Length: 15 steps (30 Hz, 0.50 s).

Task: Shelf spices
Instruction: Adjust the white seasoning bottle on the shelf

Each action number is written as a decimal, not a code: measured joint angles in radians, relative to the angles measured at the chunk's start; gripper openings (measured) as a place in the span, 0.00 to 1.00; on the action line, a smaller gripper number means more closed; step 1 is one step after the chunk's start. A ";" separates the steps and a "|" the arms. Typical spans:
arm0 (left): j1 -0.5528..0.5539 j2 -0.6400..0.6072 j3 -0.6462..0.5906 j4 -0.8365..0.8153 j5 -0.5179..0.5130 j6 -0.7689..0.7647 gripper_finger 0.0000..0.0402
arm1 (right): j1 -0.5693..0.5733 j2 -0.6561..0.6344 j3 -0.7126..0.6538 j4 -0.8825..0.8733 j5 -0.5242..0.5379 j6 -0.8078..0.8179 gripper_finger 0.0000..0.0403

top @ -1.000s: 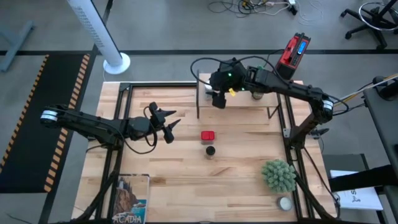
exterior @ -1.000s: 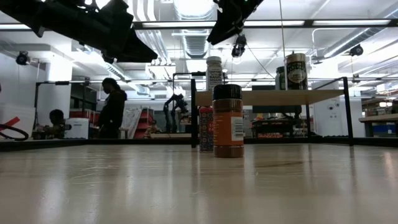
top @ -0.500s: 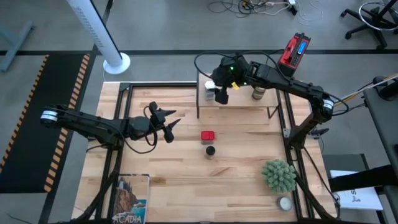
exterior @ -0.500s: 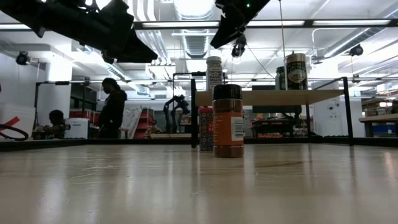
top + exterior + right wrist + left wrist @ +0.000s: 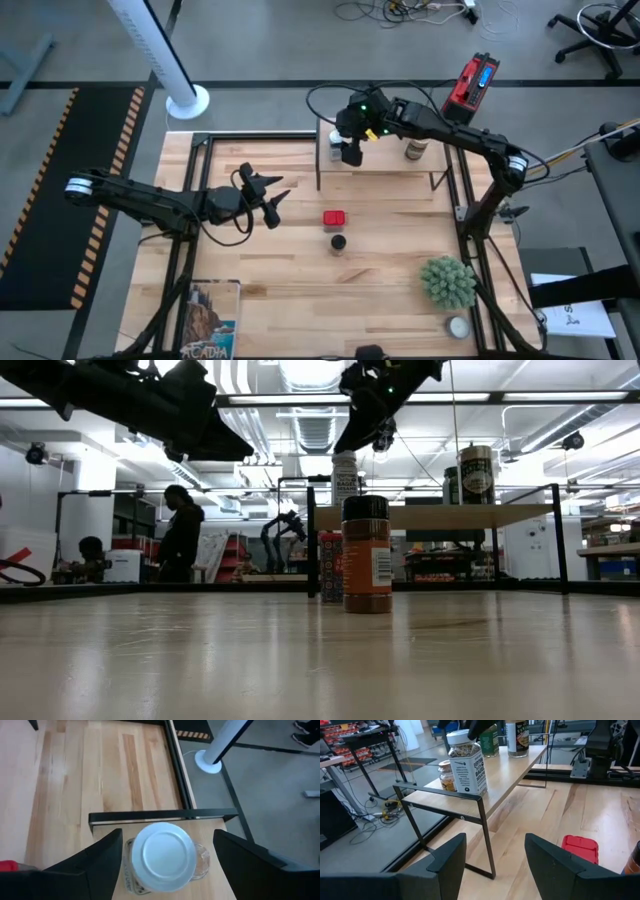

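The shelf (image 5: 385, 165) stands at the table's far side. At its left end a white-lidded spice jar (image 5: 162, 852) stands upright, with a smaller jar (image 5: 447, 776) beside it. Two more jars (image 5: 476, 475) stand toward its right end. My right gripper (image 5: 349, 152) hovers open above the white-lidded jar, its fingers on either side of the lid and apart from it. A red tin (image 5: 334, 218) and a black-lidded jar (image 5: 338, 242) stand on the tabletop in front of the shelf. My left gripper (image 5: 276, 203) waits open, left of the red tin.
A spiky green plant (image 5: 448, 281) and a flat white round tin (image 5: 458, 326) sit at the table's near right. A book (image 5: 210, 318) lies at the near left. Bare wood lies between the two loose spices and the near edge.
My right gripper has shifted a little toward the table's far edge above the shelf's left end, uncovering the white-lidded jar in the high view. The jar has stayed standing on the shelf.
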 joint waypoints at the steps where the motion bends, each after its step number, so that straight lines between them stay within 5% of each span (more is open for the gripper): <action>1: 0.000 0.000 0.000 0.000 0.000 0.000 0.48 | 0.000 0.003 0.000 0.002 0.000 0.000 0.72; 15: 0.000 0.000 0.000 -0.001 0.000 0.006 0.48 | -0.013 0.038 -0.012 -0.009 -0.004 0.001 0.67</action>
